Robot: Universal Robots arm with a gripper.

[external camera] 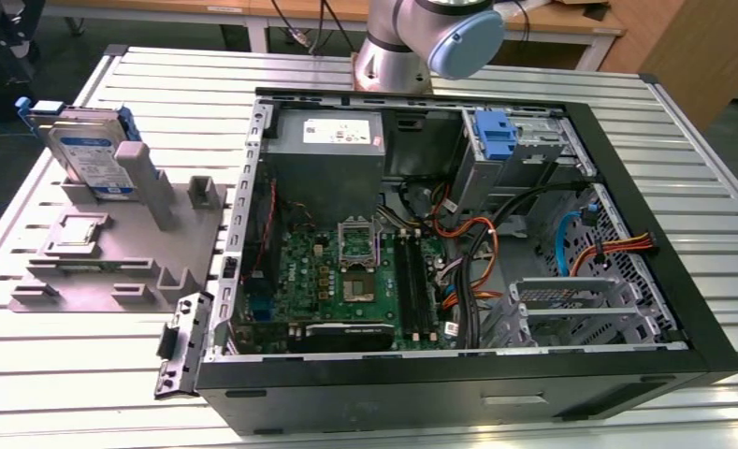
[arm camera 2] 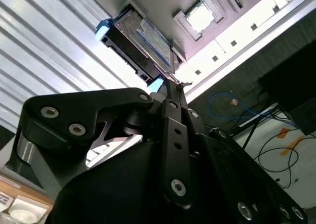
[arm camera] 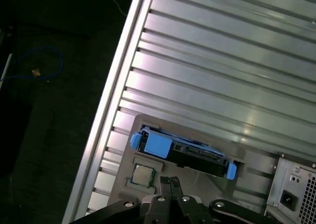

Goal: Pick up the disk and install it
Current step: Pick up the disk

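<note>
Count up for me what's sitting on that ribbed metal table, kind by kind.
Open computer case: 1
Grey holder: 1
Disk, upright in the holder: 1
Processor chip, seated in the holder: 1
Total: 4

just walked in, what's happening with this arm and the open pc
A robot arm is at an open black desktop computer case on a ribbed metal table. The silver-grey hard drive in its bright blue carrier stands upright in a grey fixture at the exterior view's left. The arm's hand, shut and empty, is apart from it; nothing is picked up yet.
</note>
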